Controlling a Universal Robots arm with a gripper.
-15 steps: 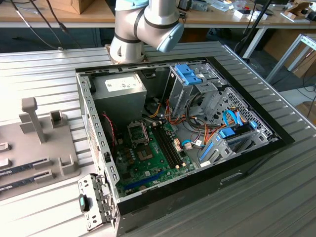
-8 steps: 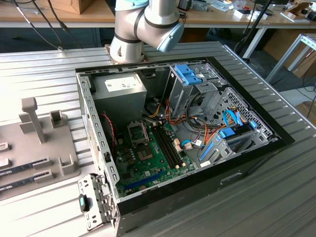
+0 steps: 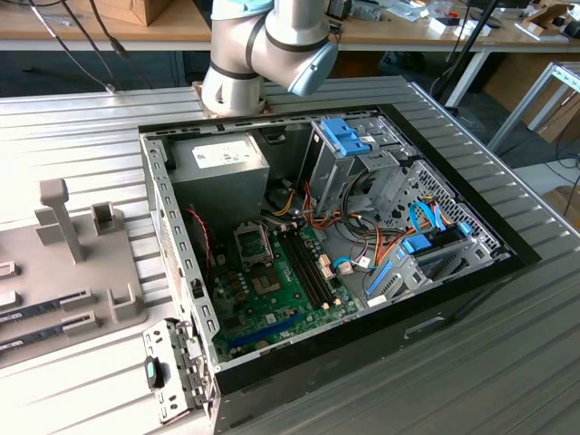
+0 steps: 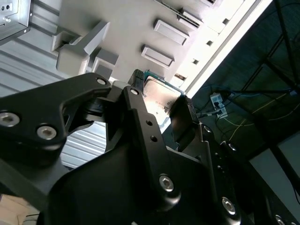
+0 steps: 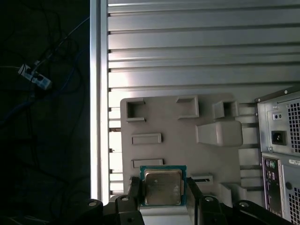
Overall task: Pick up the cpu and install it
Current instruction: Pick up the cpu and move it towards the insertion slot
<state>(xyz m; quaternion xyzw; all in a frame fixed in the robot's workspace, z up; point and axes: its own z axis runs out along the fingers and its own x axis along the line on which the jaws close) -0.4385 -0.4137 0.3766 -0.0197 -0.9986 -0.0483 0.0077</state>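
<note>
The cpu [image 5: 162, 186] is a small square chip with a dull silver top and a thin green edge. My gripper [image 5: 163, 199] is shut on it, with one black finger [image 5: 135, 194] on each of two opposite sides. In the second wrist view the cpu [image 4: 159, 96] sits between the same fingertips [image 4: 183, 117] of the gripper [image 4: 161, 105]. It hangs above the grey fixture plate [image 5: 178, 126], clear of its surface. In the exterior view the open silver socket frame [image 3: 254, 243] lies on the green motherboard [image 3: 281, 290] inside the open computer case [image 3: 471, 272].
The grey fixture plate [image 3: 82, 263] with raised posts and slots lies at the exterior view's left on the ribbed metal table [image 3: 507, 362]. The case's rear panel [image 5: 281, 140] stands beside the plate. Drive cages, cables and the power supply [image 3: 222, 163] crowd the case. The arm [image 3: 272, 45] rises behind it.
</note>
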